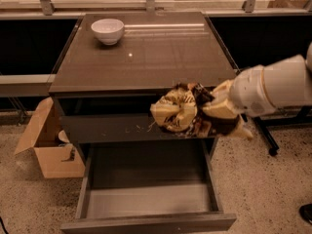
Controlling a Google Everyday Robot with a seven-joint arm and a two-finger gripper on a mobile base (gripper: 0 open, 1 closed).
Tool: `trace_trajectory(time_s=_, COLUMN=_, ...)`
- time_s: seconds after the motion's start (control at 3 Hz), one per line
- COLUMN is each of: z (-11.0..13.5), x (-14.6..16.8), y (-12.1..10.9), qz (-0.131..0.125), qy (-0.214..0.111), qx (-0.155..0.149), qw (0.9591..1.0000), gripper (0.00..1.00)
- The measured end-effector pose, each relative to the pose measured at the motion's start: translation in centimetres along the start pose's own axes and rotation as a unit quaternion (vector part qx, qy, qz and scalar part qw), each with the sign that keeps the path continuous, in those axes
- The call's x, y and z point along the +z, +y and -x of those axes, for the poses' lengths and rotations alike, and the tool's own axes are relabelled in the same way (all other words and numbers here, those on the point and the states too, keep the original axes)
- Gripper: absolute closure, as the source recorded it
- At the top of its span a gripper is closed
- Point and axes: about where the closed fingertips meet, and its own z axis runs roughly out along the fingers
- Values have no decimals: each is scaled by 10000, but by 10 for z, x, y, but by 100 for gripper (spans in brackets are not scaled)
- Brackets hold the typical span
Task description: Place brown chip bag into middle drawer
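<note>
Speckled floor (273,189) surrounds a dark bench (146,57) that stands below a row of windows. At far left an open cardboard box (46,140) sits on the floor beside the bench. A white bowl (107,30) rests near the bench's back left corner, well apart from everything else.

Under the bench's front edge is a grey drawer front with pale scratch marks (107,128), which is shut. Below it the middle drawer (146,199) is pulled out with its flat floor bare.

Toward the front right corner the brown chip bag (187,111) hangs in the air just in front of the scratched panel, clear of the bench top and above the right half of the open drawer. Its long axis runs roughly along the front edge. The jaws are at the bag's right end, closed on the foil and mostly buried in it. The white arm (273,89) reaches in from the right.

The drawer floor lies below the bag and a little to its left. The next move is probably a descent with a slight shift leftward, keeping the bag's right end inside the drawer's right wall.
</note>
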Motion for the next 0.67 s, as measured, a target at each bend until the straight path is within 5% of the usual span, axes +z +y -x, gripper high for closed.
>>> trace_trajectory(time_s=0.33, z=-58, x=18, y=39, qz=50, qy=227, qx=484, qw=9986, gripper=100)
trace_trajectory(time_s=0.67, z=-59, x=19, y=39, qz=51, qy=224, qx=481, qw=9986, gripper=100)
